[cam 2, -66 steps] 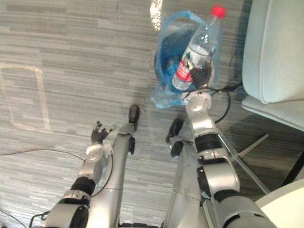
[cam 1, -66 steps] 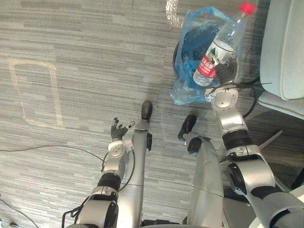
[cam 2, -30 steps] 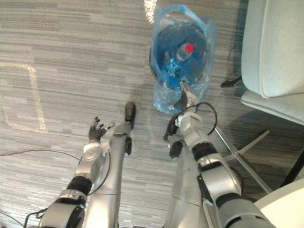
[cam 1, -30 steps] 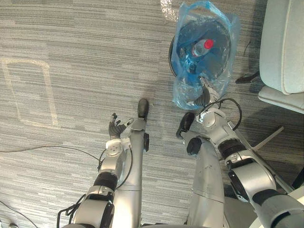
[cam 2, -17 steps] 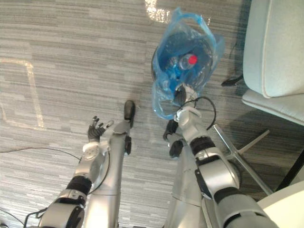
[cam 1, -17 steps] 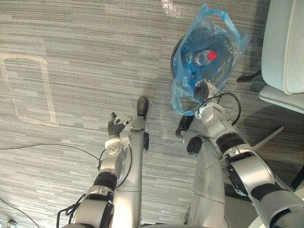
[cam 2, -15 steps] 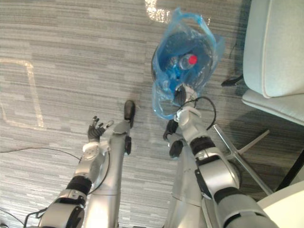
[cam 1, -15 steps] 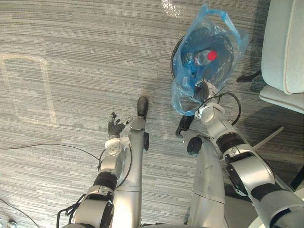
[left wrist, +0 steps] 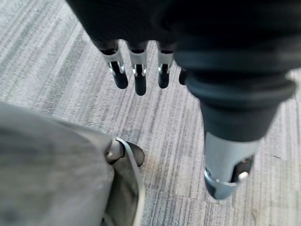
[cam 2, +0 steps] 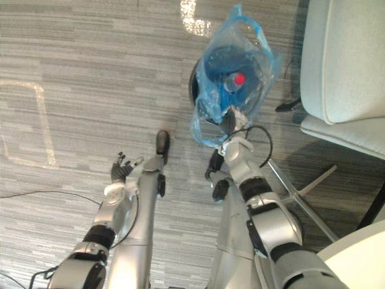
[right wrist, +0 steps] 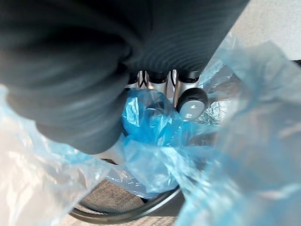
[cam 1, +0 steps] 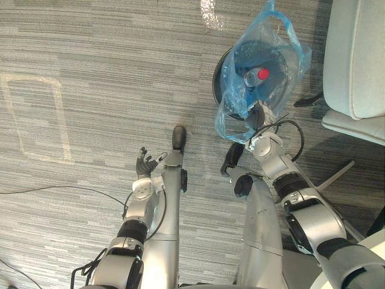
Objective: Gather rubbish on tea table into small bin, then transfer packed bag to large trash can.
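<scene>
From the left eye view, a bottle (cam 1: 253,77) lies inside the blue bag (cam 1: 239,122) lining the small bin (cam 1: 216,72), so the gathering looks at least partly done. Lifting the bag out and carrying it to the large can is left. The right hand (cam 1: 257,115) is at the bag's near edge. The left hand (cam 1: 144,165) hangs well apart over the floor.

In the left wrist view, that hand is open and empty.

In the right wrist view, the right hand is sunk in thin, crumpled, see-through plastic. I cannot tell whether it grips.

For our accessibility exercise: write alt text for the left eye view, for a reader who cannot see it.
The robot's right hand grips the near edge of a blue bag lining a small black bin; a red-capped bottle lies inside. The left hand hangs open over grey carpet.
</scene>
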